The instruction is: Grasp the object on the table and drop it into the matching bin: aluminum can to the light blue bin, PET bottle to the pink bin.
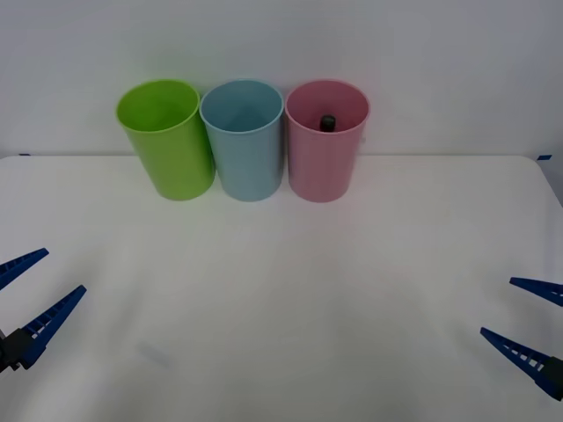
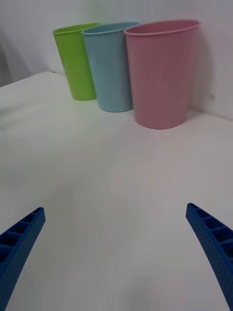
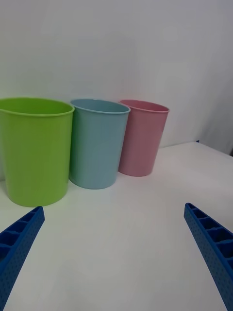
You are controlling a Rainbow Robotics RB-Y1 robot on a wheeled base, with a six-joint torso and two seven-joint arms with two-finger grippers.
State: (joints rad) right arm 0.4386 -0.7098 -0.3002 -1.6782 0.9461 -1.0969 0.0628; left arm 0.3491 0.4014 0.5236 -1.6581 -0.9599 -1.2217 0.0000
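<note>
**Bottle's already in the pink bin, both arms sitting back**

Right tool [image 1: 526, 320] is at the near right corner of the table [image 1: 290, 290], blue fingers spread wide apart and holding nothing. Left tool [image 1: 31, 294] mirrors it at the near left edge, also splayed open and empty. Both hang well above the white top, well apart from the bins.

Going outward from there: three bins stand in a row at the far edge, rims touching or just about. Lime green bin [image 1: 167, 141] on the left, the light blue bin [image 1: 246, 141] in the middle, the pink bin [image 1: 324, 145] on the right. From the front view you can see down into the pink one, and there's the black cap of the PET bottle [image 1: 328, 122] showing just over the near rim. The rest of the bottle is hidden by the bin wall, so I can only guess, but with the cap on top its long axis looks roughly upright, maybe leaning against the wall.

So the bottle lies far and a bit left of the right tool, which is the nearer arm to it. My read is the drop is done and nothing's left to grab.
</note>
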